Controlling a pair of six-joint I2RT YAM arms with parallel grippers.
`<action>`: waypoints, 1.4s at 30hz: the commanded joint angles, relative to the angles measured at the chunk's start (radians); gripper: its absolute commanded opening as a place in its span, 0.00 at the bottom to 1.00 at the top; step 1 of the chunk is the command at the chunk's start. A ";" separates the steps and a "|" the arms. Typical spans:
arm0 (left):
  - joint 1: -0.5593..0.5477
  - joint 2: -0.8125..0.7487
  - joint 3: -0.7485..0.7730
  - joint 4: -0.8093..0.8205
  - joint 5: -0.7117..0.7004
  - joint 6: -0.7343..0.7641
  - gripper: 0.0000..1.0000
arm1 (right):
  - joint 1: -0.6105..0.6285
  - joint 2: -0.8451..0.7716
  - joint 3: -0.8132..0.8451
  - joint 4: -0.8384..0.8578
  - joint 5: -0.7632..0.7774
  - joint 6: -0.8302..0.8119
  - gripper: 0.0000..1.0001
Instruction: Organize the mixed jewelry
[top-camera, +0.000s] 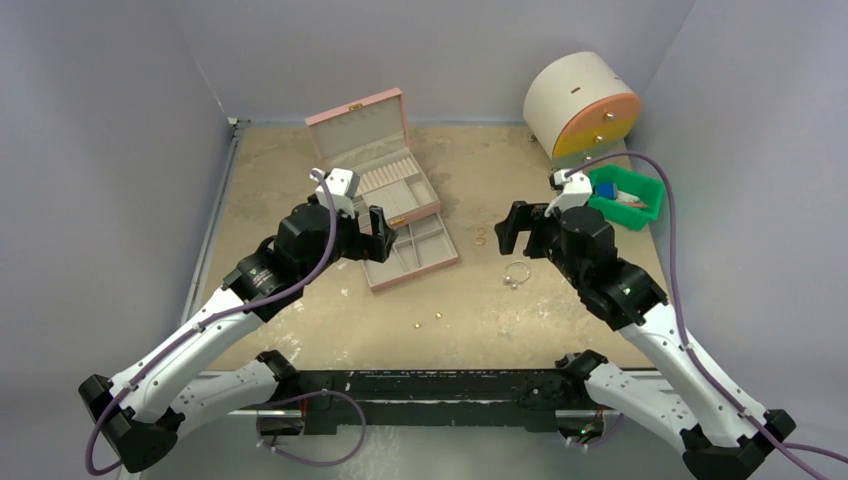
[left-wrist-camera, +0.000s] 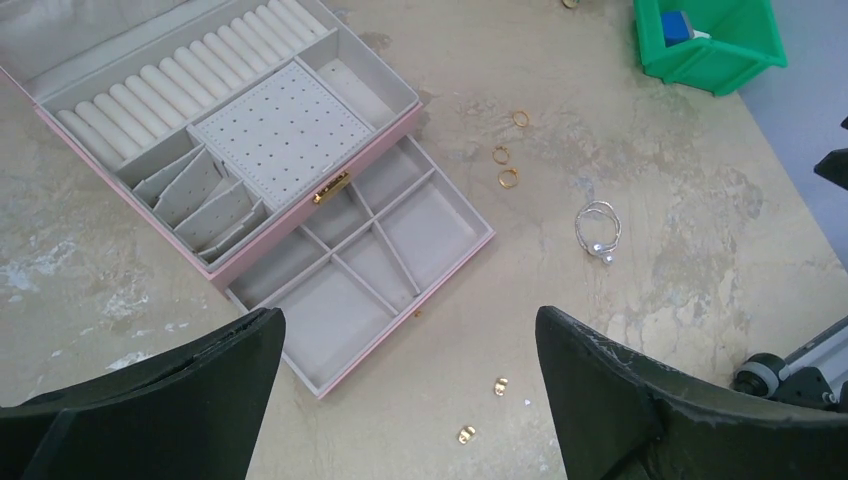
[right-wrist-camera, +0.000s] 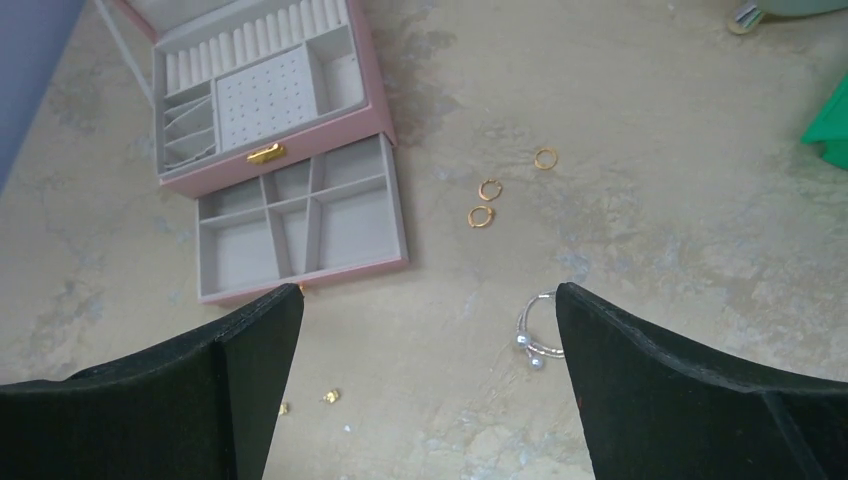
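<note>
An open pink jewelry box (top-camera: 360, 125) stands at the back left with its grey drawer (top-camera: 425, 245) pulled out; it also shows in the left wrist view (left-wrist-camera: 280, 232) and the right wrist view (right-wrist-camera: 320, 145). A silvery wire bracelet (top-camera: 517, 273) (left-wrist-camera: 598, 230) (right-wrist-camera: 535, 335) lies on the table right of the drawer. Three small gold rings (left-wrist-camera: 508, 177) (right-wrist-camera: 480, 216) lie beyond it. Two tiny gold studs (left-wrist-camera: 500, 386) (right-wrist-camera: 330, 396) lie in front of the drawer. My left gripper (top-camera: 378, 232) (left-wrist-camera: 408, 330) hovers open over the drawer's back left corner. My right gripper (top-camera: 512, 228) (right-wrist-camera: 430, 300) hovers open just beyond the bracelet. Both are empty.
A green bin (top-camera: 625, 195) (left-wrist-camera: 710, 50) with blue items sits at the right. A beige drum with an orange and yellow face (top-camera: 580, 105) stands at the back right. Grey walls close in the table on three sides.
</note>
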 joint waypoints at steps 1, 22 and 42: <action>-0.007 -0.016 0.010 0.026 -0.031 0.014 0.96 | 0.002 0.018 0.019 0.010 0.093 0.003 0.99; -0.007 -0.028 0.012 0.016 -0.045 0.010 0.95 | 0.003 0.149 -0.042 0.102 0.048 -0.112 0.96; -0.007 -0.048 0.013 -0.005 -0.085 0.027 0.95 | -0.041 0.352 -0.204 0.139 0.086 0.147 0.80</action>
